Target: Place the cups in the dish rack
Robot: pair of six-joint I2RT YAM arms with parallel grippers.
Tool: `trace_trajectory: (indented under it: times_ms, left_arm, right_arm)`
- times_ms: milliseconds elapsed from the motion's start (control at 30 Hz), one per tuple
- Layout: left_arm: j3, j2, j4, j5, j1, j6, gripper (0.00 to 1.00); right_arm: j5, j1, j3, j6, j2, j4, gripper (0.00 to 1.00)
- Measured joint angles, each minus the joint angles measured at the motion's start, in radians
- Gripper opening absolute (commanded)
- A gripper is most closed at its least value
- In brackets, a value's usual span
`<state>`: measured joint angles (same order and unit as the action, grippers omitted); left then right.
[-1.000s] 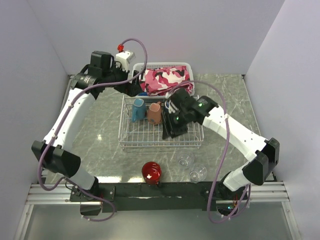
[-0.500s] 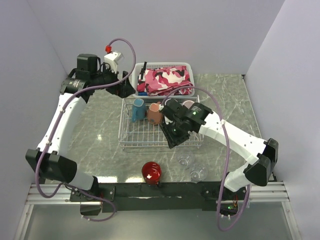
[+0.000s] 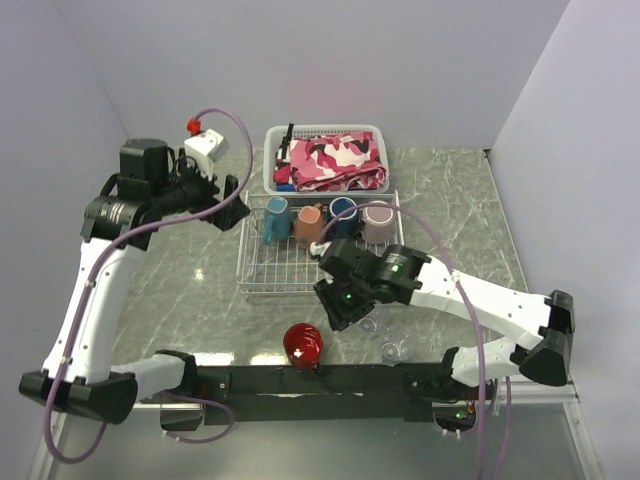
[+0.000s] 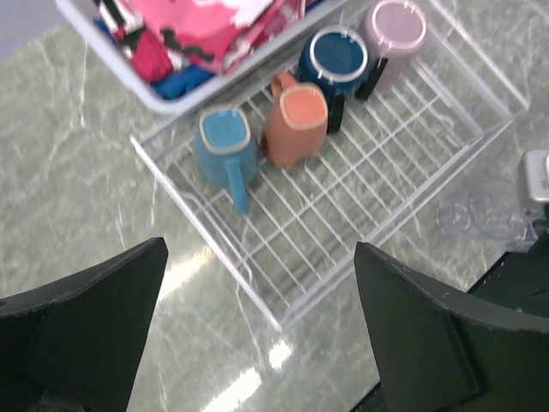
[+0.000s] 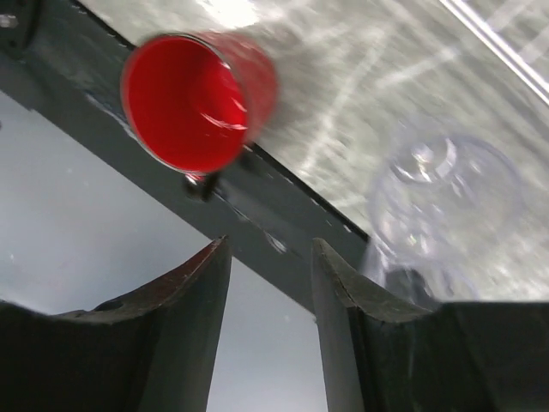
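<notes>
**Asker:** Where are the cups?

**Describer:** Four mugs sit in a row along the far side of the white wire dish rack (image 3: 300, 278). From left to right they are the teal mug (image 3: 276, 215), the terracotta mug (image 3: 309, 224), the navy mug (image 3: 343, 211) and the mauve-pink mug (image 3: 377, 218). The red mug (image 3: 303, 343) is outside the rack, on the marble table (image 3: 190, 270) at its near edge. To its right are the first clear glass (image 3: 372, 322) and the second clear glass (image 3: 397, 348), both also on the table.

**Asker:** And the grippers?

**Describer:** The left gripper (image 4: 259, 257) hangs high to the left of the rack, its fingers spread wide with nothing between them. The right gripper (image 5: 270, 257) is low over the table's near edge, between the red mug and the first clear glass. Its fingers stand a narrow gap apart and hold nothing.

**Asker:** Anything behind the rack?

**Describer:** A white slotted basket (image 3: 322, 131) holding pink camouflage cloth (image 3: 335, 160).
</notes>
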<state>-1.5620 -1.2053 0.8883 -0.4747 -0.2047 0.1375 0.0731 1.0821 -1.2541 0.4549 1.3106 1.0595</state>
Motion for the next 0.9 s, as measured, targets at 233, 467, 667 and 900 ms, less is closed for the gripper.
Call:
trace_trajectory:
  times_ms: [233, 467, 667, 900]
  left_arm:
    - [0.138, 0.134, 0.043, 0.055, 0.000, 0.000, 0.96]
    - [0.159, 0.202, 0.063, 0.066, 0.000, 0.000, 0.96]
    - [0.160, 0.211, 0.084, 0.061, 0.000, 0.006, 0.96]
    - [0.140, 0.195, 0.106, 0.039, 0.000, 0.006, 0.96]
  right_arm:
    - [-0.006, 0.089, 0.000, 0.039, 0.131, -0.117, 0.52]
    - [-0.034, 0.105, 0.000, 0.037, 0.223, -0.171, 0.53]
    - [-0.045, 0.105, 0.000, 0.018, 0.285, -0.204, 0.52]
    - [-0.039, 0.105, 0.019, 0.000, 0.341, -0.245, 0.46]
